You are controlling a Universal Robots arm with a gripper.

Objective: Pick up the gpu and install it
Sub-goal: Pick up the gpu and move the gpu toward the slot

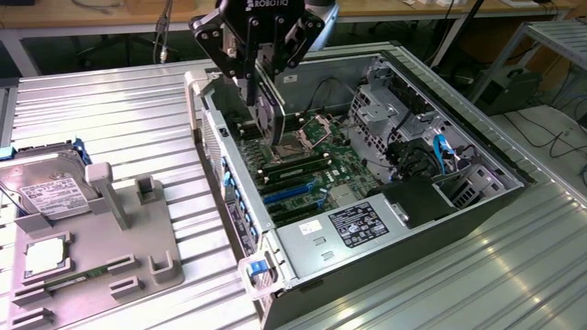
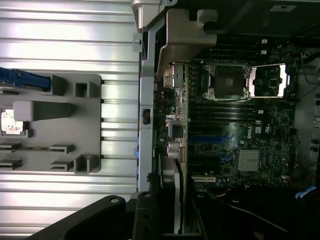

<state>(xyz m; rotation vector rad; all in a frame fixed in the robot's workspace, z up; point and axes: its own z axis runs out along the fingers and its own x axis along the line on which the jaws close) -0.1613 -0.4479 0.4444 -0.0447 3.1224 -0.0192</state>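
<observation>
One black two-fingered gripper [image 1: 261, 93] stands partly closed, its jaws clamped on the one gpu [image 1: 269, 124], a thin flat circuit card with a black cooler block that hangs edge-down directly beneath the fingers. Below the card lies one open grey metal computer case [image 1: 463, 115] holding one green motherboard [image 1: 335, 165]. Well off to the gripper's side, one grey plastic fixture tray [image 1: 137, 234] carries one silver hard drive [image 1: 51, 196].

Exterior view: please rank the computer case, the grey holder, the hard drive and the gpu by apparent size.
1. computer case
2. grey holder
3. hard drive
4. gpu, seen edge-on, so this rank is unsure.
</observation>
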